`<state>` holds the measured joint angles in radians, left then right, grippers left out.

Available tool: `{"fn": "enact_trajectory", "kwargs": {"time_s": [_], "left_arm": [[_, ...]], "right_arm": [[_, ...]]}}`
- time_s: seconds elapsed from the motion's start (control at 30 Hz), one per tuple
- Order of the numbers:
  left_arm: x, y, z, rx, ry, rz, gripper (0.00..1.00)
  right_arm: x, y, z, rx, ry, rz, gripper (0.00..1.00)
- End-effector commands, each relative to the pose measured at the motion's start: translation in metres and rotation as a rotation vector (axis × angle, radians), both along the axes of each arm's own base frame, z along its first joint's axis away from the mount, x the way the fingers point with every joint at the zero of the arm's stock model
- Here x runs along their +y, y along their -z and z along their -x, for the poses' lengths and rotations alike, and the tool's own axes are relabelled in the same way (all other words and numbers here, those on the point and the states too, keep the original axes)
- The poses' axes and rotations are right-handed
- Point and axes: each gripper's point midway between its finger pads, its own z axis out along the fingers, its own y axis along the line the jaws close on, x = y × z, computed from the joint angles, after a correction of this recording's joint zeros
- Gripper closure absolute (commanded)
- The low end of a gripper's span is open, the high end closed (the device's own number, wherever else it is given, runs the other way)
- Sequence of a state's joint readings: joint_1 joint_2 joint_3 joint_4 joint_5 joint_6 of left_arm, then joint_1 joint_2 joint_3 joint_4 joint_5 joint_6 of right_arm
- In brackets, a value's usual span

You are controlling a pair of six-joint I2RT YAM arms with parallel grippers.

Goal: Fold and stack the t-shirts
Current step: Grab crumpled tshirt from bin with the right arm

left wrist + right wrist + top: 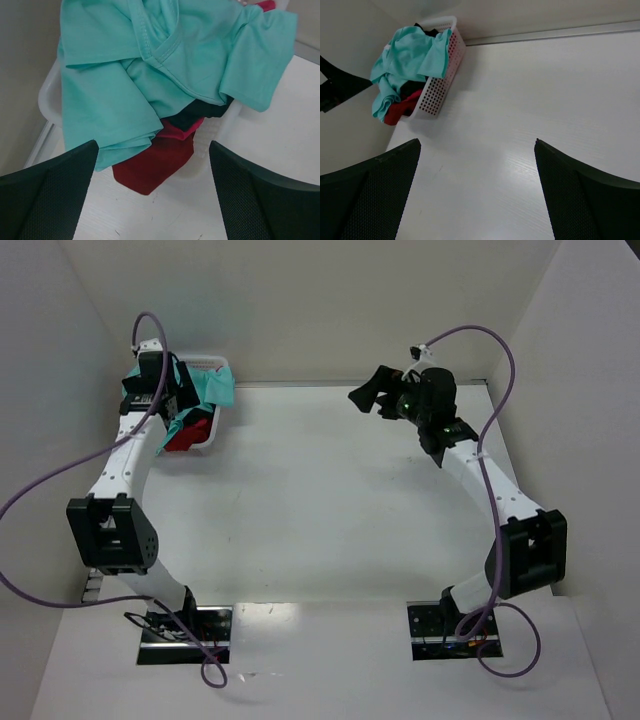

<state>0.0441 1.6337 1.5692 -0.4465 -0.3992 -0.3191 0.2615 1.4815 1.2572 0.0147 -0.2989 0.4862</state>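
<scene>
Laundry basket (224, 370), white with perforated walls, sits at the 11 o'clock corner of the table (320, 500) in the overhead view. It holds all the clothes. A teal t-shirt (125, 75) lies crumpled on top and spills over the rim. Beneath it, a red t-shirt (150, 167) hangs out over the basket wall toward 6 o'clock in the left wrist view. A black garment (200, 112) is wedged between the two. Nothing is folded or stacked yet.

The left tool (153, 150) hangs directly above the laundry basket with its jaws spread wide and holding nothing. The right tool (477, 145) hovers over bare table at about 1 o'clock in the overhead view, well apart from the basket. Its jaws are also spread wide and hold nothing.

The shirts look like thin, soft knit cotton: light, limp and likely to drape and bunch when lifted. They are neither fragile nor slippery. The teal t-shirt is probably the one to take first, since it lies on top. Its V-shaped neckline seam, at 12 o'clock in the left wrist view, gives a thicker ridge of fabric to pinch. A raised fold near the middle would also serve. Lifting it may drag the garments underneath along.
</scene>
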Motion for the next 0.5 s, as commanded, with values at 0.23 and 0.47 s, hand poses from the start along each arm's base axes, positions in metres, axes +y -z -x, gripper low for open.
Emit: {"fn": "enact_trajectory", "kwargs": {"time_s": [0.23,0.47], "left_arm": [[0.042,0.025,-0.064,-0.093,-0.086,0.121,0.01],[0.042,0.056,-0.092,-0.162,-0.077,0.213,0.05]], "right_arm": [[-0.011,-0.036,0.049,-0.108,0.030,-0.050,0.00],[-0.031,-0.037,0.078,-0.109,0.089,-0.009,0.00]]}}
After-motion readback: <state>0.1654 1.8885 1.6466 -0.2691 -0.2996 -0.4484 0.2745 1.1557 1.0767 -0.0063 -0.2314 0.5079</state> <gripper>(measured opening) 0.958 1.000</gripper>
